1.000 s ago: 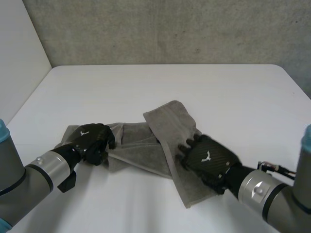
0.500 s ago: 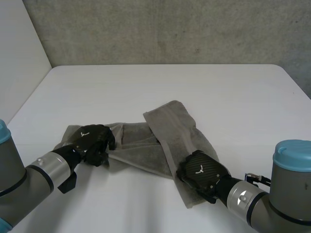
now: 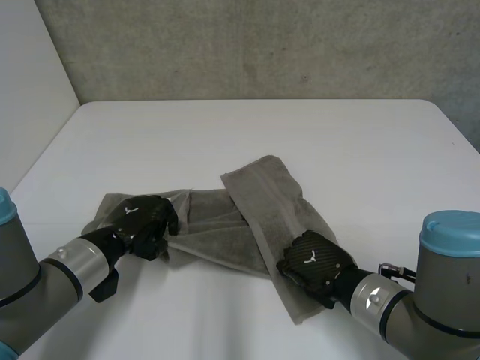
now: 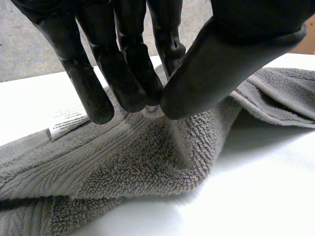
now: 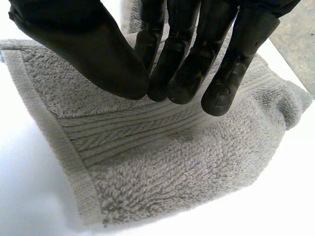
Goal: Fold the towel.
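- The towel point(image 3: 247, 217) looks like soft, thick grey terry. It should be light and floppy with a grippy pile, so it will sag and drag on the table point(image 3: 247, 127) instead of holding a shape. It won't break, but it will likely bunch if pulled from mid-cloth.
- I'd say the best places to hold it are the corners and the hemmed border point(image 5: 54, 142). The weave is flatter and firmer there, and one corner in each hand would let it hang square.
- It lies in the near middle of the table as a crumpled, twisted strip. One half runs toward the left arm, and the other is a flap crossing over it and coming toward the right arm.
- A ribbed band runs across the pile near the hem, and a small white label point(image 4: 66, 125) sticks out at the left end.
- The left hand point(image 3: 139, 217) is at the left end, its fingers point(image 4: 123, 73) and thumb pinching a raised ridge of cloth.
- The right hand point(image 3: 311, 259) sits over the near end of the crossing flap, close to the hemmed corner. I cannot tell whether it has actually caught any cloth.
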`<state>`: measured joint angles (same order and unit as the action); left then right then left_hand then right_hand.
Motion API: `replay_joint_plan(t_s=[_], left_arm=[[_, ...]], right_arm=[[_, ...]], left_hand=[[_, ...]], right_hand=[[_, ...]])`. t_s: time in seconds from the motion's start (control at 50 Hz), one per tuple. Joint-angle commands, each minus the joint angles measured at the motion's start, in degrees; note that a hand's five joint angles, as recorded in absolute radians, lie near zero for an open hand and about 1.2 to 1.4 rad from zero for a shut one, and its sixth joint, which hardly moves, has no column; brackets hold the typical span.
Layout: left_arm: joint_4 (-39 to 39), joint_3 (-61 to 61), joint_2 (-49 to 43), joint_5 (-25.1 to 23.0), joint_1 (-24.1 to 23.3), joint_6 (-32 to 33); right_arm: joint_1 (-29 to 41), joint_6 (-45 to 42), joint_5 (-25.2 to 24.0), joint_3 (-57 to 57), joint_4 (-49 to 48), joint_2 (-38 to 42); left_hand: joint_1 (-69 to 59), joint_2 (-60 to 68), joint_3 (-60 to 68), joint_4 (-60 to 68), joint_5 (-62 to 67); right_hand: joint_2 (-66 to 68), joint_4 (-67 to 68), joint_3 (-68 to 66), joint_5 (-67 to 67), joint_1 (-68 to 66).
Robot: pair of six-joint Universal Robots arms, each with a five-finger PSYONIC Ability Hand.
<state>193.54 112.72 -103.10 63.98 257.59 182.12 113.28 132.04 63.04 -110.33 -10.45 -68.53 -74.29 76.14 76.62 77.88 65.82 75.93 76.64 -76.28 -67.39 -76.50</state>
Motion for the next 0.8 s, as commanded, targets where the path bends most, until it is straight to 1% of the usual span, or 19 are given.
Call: replay_joint_plan(t_s=[0.02, 0.04, 0.08, 0.1, 0.14, 0.16, 0.18, 0.2, 0.28, 0.46, 0.7, 0.8], left_arm=[[0.0, 0.1, 0.0, 0.0, 0.0, 0.0], [0.0, 0.2, 0.0, 0.0, -0.1, 0.0], [0.1, 0.5, 0.0, 0.0, 0.0, 0.0], [0.1, 0.5, 0.0, 0.0, 0.0, 0.0], [0.1, 0.6, 0.1, 0.0, 0.0, 0.1], [0.1, 0.6, 0.1, 0.0, 0.0, 0.1], [0.1, 0.6, 0.1, 0.0, 0.0, 0.1], [0.1, 0.6, 0.1, 0.0, 0.0, 0.1], [0.1, 0.6, 0.1, 0.0, 0.0, 0.1], [0.1, 0.7, 0.0, 0.0, 0.0, 0.1], [0.1, 0.7, 0.0, 0.0, 0.0, 0.1], [0.1, 0.7, 0.0, 0.0, 0.0, 0.1]], right_arm=[[-0.1, 1.4, -0.6, -0.6, 0.6, -1.8], [-0.1, 1.4, -0.6, -0.6, 0.6, -1.8], [0.3, 3.3, -1.9, -1.5, 1.2, -5.4], [0.3, 3.3, -1.9, -1.5, 1.2, -5.5], [0.1, 4.4, -5.4, -2.7, 1.3, -8.1], [0.1, 4.5, -5.4, -2.7, 1.3, -8.1], [0.0, 4.5, -7.6, -3.2, 1.2, -8.2], [0.3, 4.5, -9.4, -3.5, 1.2, -8.2], [0.4, 3.8, -10.6, -3.8, 1.0, -7.5], [-0.2, -0.1, -10.2, -3.8, 0.8, -4.2], [0.0, -0.6, -10.2, -3.6, 0.6, -2.5], [0.0, -0.6, -9.3, -3.0, 0.6, -1.3]], left_hand=[[-5.7, 3.9, 3.4, 2.1, 4.2], [-5.7, 3.9, 3.4, 2.1, 4.2], [-5.7, 3.9, 3.4, 2.1, 4.2], [-5.7, 3.9, 3.4, 2.1, 4.2], [-5.7, 3.9, 3.4, 2.1, 4.2], [-5.7, 3.9, 3.4, 2.1, 4.2], [-5.7, 3.9, 3.4, 2.1, 4.2], [-5.7, 3.9, 3.4, 2.1, 4.2], [-5.7, 3.9, 3.4, 2.1, 4.2], [-5.7, 3.9, 3.4, 2.1, 4.2], [-5.7, 3.9, 3.4, 2.1, 4.2], [-5.7, 3.9, 3.4, 2.1, 4.2]], right_hand=[[-19.5, -20.2, 19.8, 20.9, 20.1], [-19.6, -20.3, 19.9, 21.0, 20.2], [-34.8, -35.5, 35.2, 36.3, 35.4], [-34.9, -35.6, 35.2, 36.4, 35.5], [-42.1, -42.8, 42.4, 43.6, 42.7], [-42.1, -42.8, 42.5, 43.6, 42.7], [-43.6, -44.3, 44.0, 45.1, 44.2], [-43.8, -44.5, 44.2, 45.3, 44.4], [-43.8, -44.5, 44.2, 45.3, 44.4], [-43.6, -44.4, 44.0, 45.1, 44.2], [-42.3, -43.0, 42.6, 43.8, 42.9], [-38.6, -39.3, 39.0, 40.1, 39.2]])
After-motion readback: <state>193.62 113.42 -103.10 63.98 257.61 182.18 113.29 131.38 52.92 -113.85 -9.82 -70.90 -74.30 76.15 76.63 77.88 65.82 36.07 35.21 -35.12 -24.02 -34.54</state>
